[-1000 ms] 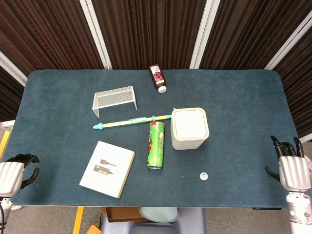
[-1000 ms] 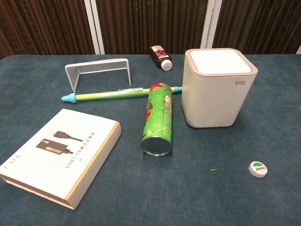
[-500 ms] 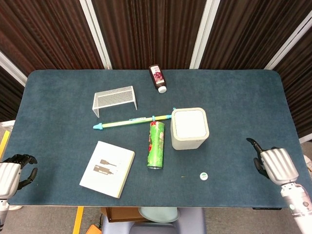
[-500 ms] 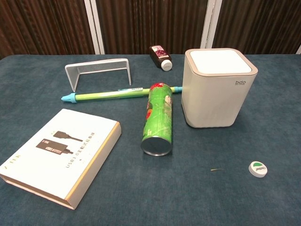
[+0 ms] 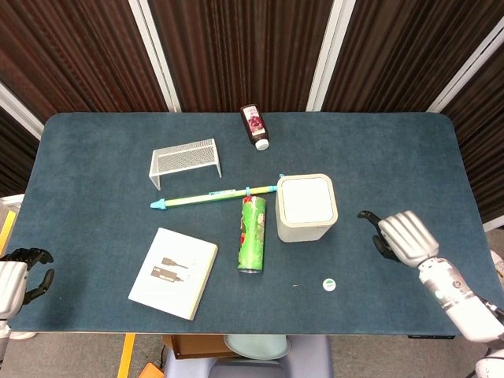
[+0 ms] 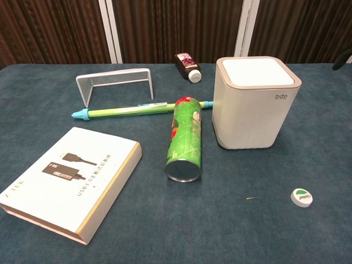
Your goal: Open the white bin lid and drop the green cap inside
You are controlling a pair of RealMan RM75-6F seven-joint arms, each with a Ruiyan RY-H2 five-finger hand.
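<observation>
The white bin stands upright near the table's middle with its white lid down; the chest view shows the bin and its lid too. The small green cap lies on the cloth in front of the bin, slightly to its right, and shows as the green cap low right in the chest view. My right hand hovers over the table right of the bin, fingers apart, holding nothing. My left hand hangs off the table's left front corner, empty.
A green can lies on its side just left of the bin, with a long green pen behind it touching the bin's corner. A white box sits further left and toward the front, a wire rack and a dark bottle further back.
My right hand has moved from beyond the table's right front edge inward over the table toward the bin. My left hand has drifted slightly further left.
</observation>
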